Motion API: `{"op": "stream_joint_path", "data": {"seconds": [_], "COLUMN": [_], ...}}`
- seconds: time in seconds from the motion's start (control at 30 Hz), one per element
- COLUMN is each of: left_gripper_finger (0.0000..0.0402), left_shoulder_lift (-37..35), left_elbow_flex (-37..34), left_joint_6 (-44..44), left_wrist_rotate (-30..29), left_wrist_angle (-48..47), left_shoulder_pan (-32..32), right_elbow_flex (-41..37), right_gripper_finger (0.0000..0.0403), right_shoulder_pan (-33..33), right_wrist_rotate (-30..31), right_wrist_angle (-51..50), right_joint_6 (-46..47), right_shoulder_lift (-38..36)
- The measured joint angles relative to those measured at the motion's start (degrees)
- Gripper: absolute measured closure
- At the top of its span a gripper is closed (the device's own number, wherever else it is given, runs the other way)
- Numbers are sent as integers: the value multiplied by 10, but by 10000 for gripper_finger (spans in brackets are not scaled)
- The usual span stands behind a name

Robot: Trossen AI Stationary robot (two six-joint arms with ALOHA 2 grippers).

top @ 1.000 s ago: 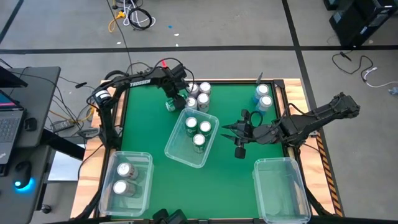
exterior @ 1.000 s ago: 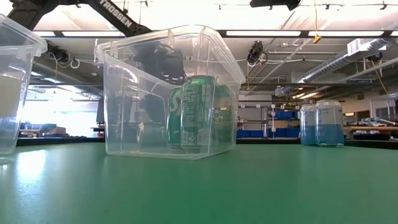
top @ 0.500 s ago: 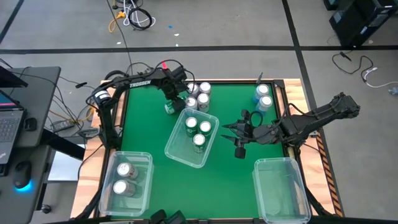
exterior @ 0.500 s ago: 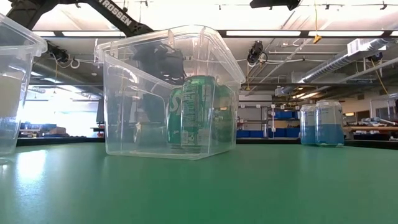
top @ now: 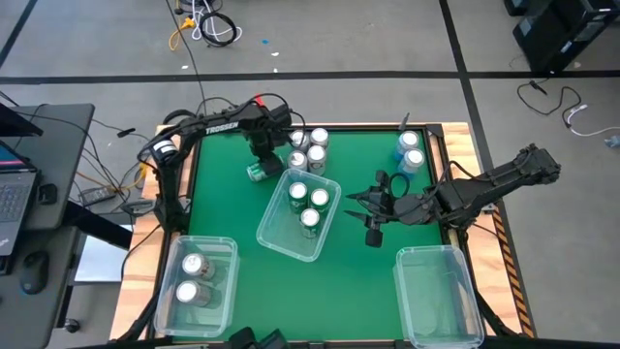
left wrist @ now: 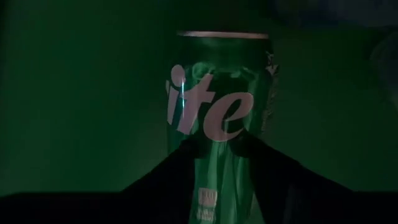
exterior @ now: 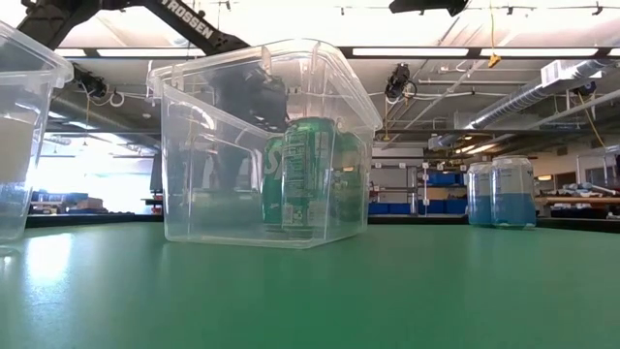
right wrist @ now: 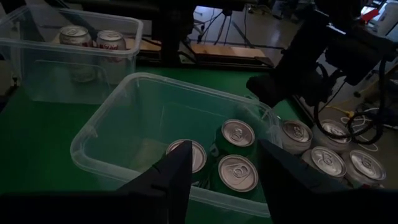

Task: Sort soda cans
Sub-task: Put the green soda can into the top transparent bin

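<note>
Item: green soda can point(left wrist: 217, 118), under the fingertips of the left tool point(top: 260, 167), lying on its side on the bench point(top: 358, 271) just beside the centre bin's point(top: 276, 237) far corner. Long axis: points forward from the tool. Left tool: part open and closing above the can's body; arm bent low over it. Right tool point(top: 358, 202): parted, empty, level beside the bin's other side.

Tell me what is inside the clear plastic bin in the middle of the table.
The tilted clear plastic bin in the middle holds three green soda cans with silver tops, standing upright at its far end. Its near end looks bare. In the low view the front can partly hides the others.
</note>
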Motion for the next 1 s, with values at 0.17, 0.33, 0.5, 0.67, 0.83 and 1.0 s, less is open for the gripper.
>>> {"op": "stream_joint_path", "data": {"seconds": [0.17, 0.33, 0.5, 0.67, 0.83, 1.0], "left_gripper_finger": [278, 258, 200, 139, 111, 110], "left_shoulder_lift": [1, 0, 3, 3, 2, 2], "left_elbow_flex": [7, 7, 8, -9, -16, -16], "left_joint_6": [-12, -15, -18, -18, -3, 0], "left_wrist_rotate": [-8, -31, -28, -30, -47, -86], "left_wrist_angle": [-21, -3, 29, 49, 31, 13], "left_shoulder_pan": [-6, -20, -23, -23, -23, -24], "right_elbow_flex": [0, 0, 0, 0, 0, 0], "right_gripper_finger": [237, 237, 237, 236, 225, 206], "right_shoulder_pan": [2, 2, 2, 2, 2, 2], "right_wrist_rotate": [0, 0, 0, 0, 0, 0], "right_wrist_angle": [0, 0, 0, 0, 0, 0], "right_joint_6": [0, -2, -4, -4, -5, -5], "right_shoulder_lift": [0, 0, 0, 0, 0, 0]}}
